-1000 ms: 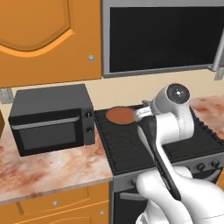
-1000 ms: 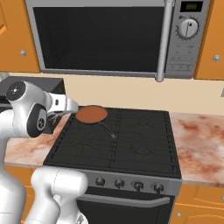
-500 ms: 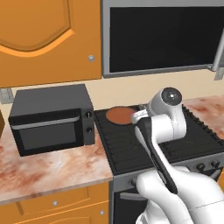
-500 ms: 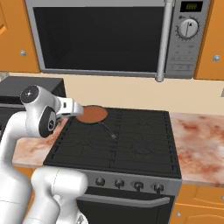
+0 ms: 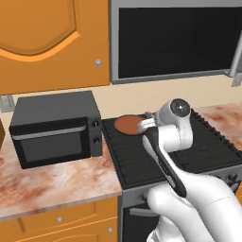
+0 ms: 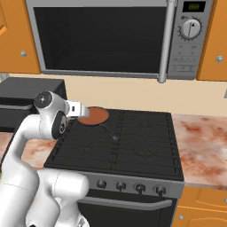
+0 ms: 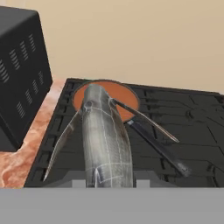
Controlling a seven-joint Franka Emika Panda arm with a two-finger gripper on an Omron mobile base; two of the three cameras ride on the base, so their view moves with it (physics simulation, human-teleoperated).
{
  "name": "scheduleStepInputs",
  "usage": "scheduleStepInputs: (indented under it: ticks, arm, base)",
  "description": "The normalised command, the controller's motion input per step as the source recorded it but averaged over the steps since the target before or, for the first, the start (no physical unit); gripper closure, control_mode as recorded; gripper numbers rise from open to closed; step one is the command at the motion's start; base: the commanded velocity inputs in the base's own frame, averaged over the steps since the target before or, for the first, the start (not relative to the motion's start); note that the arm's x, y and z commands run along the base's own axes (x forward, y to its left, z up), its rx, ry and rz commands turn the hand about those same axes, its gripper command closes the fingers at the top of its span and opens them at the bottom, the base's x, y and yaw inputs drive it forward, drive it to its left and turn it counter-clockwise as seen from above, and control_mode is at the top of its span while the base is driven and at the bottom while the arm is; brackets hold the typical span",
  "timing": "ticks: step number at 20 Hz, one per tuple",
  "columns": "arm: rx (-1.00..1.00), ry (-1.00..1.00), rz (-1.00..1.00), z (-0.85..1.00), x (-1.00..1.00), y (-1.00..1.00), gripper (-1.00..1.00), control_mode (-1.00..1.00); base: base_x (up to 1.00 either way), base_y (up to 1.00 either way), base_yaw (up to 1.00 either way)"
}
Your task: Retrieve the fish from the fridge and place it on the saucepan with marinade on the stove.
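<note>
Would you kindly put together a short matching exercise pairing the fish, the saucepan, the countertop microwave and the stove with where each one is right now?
Things:
1. fish
2. saucepan
3. countertop microwave
4. stove

Places:
A. on the marble counter, left of the stove
B. on the stove's back left burner
C. held in the end effector
D. below the wall-mounted microwave

Pairs: 1-C, 2-B, 3-A, 4-D

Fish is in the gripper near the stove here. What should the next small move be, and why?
Probably a short advance toward the saucepan, then release. In the hand view the fish is in the gripper, its far end just over the pan's near rim, while most of it hangs over the stove grates.
</note>
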Motion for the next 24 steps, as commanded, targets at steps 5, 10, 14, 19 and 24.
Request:
scheduleStepInputs:
  ticks: [5, 10, 14, 19, 24]
  arm:
    - [0.08, 0.00, 0.00, -0.02, 0.55, 0.00, 1.00, -1.00]
    - [0.00, 0.00, 0.00, -0.05, 0.58, 0.00, 1.00, -1.00]
    - [0.00, 0.00, 0.00, -0.18, 0.53, 0.00, 1.00, -1.00]
    - [0.00, 0.00, 0.00, -0.30, 0.40, 0.00, 1.00, -1.00]
    - [0.00, 0.00, 0.00, -0.28, 0.40, 0.00, 1.00, -1.00]
  base:
    - [0.00, 0.00, 0.00]
    - [0.00, 0.00, 0.00]
    - [0.00, 0.00, 0.00]
    - [0.00, 0.00, 0.00]
    - [0.00, 0.00, 0.00]
